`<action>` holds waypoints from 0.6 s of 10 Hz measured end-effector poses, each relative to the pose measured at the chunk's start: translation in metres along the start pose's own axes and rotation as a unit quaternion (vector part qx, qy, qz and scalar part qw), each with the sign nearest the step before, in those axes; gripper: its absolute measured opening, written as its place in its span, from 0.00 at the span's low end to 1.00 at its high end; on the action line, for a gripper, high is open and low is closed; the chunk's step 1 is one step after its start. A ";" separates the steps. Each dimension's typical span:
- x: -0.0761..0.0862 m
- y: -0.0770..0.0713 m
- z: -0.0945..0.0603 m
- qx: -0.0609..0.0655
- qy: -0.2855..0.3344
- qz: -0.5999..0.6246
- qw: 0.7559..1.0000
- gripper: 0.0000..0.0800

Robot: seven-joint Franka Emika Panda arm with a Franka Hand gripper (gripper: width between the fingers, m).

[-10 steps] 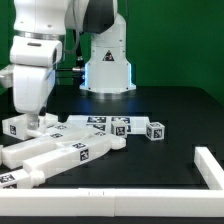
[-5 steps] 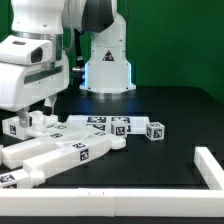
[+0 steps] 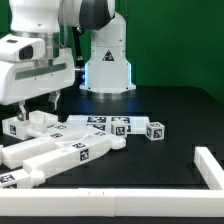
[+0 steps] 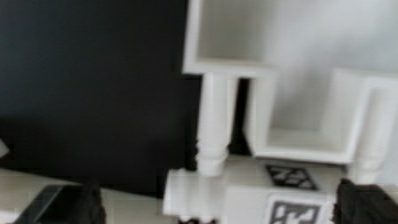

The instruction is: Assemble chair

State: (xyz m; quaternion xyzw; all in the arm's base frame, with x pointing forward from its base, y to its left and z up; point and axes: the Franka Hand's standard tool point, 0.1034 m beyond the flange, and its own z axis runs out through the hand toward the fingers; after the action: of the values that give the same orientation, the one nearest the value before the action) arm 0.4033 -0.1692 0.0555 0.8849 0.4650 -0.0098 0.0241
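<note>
The chair is in loose white parts at the exterior view's left: long bars point(image 3: 60, 150), a flat piece with tags point(image 3: 100, 124), a small tagged block point(image 3: 155, 130) and a small piece point(image 3: 14, 127). My gripper point(image 3: 38, 106) hangs just above the left parts, fingers pointing down. In the wrist view the dark fingertips point(image 4: 64, 205) stand wide apart, open, on either side of a tagged white block point(image 4: 267, 192). A white part with thin rods point(image 4: 267, 90) lies beyond it. I cannot tell whether the fingers touch the block.
A white raised rail runs along the table's front point(image 3: 110, 205) and the exterior view's right side point(image 3: 210, 165). The arm's base point(image 3: 108, 62) stands at the back middle, before a green wall.
The wrist has turned, so the gripper body now shows its broad side. It has also moved slightly sideways above the left parts. The chair parts have not moved.
</note>
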 end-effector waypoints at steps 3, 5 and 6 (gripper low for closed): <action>0.001 -0.001 0.002 0.005 -0.002 -0.002 1.000 0.81; -0.004 -0.013 0.005 0.004 0.001 0.005 1.000 0.81; -0.008 -0.026 0.010 0.013 -0.001 0.014 1.000 0.81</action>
State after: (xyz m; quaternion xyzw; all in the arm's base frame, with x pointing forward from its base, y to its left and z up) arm 0.3774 -0.1616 0.0451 0.8915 0.4526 -0.0167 0.0135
